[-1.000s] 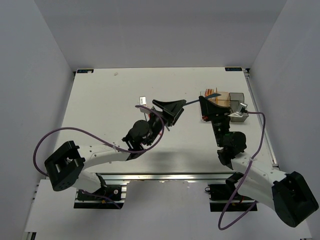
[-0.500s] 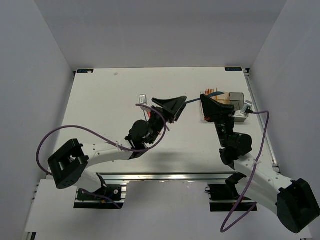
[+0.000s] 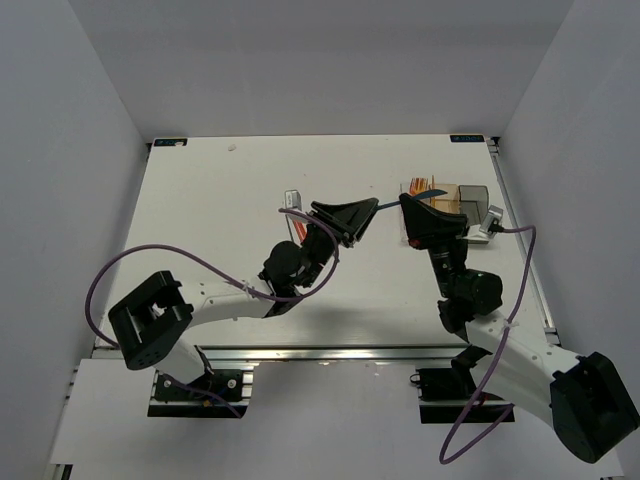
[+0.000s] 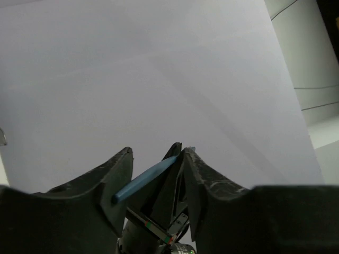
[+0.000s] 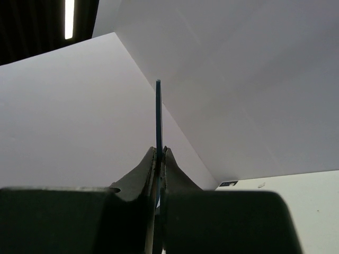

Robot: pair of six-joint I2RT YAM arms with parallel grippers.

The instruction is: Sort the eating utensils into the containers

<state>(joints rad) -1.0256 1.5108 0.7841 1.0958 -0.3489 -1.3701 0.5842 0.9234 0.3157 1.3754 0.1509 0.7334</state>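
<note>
Pinched by the closed right gripper (image 5: 159,150) over the right half of the table (image 3: 220,200), the dark blue utensil (image 5: 158,111) could be dropped if released while the half-open left gripper (image 4: 155,151) is, seemingly, not yet clamped.

Kind of blue utensil (image 5: 158,108) unreadable edge-on, its lower end hidden between right gripper (image 5: 158,150) fingers; containers (image 3: 474,192) partly behind that gripper, contents too small to identify.

You're in a lab test cell: plain white walls (image 3: 70,150) box in the table (image 3: 220,190), aluminium rail (image 3: 330,353) at the bottom.
</note>
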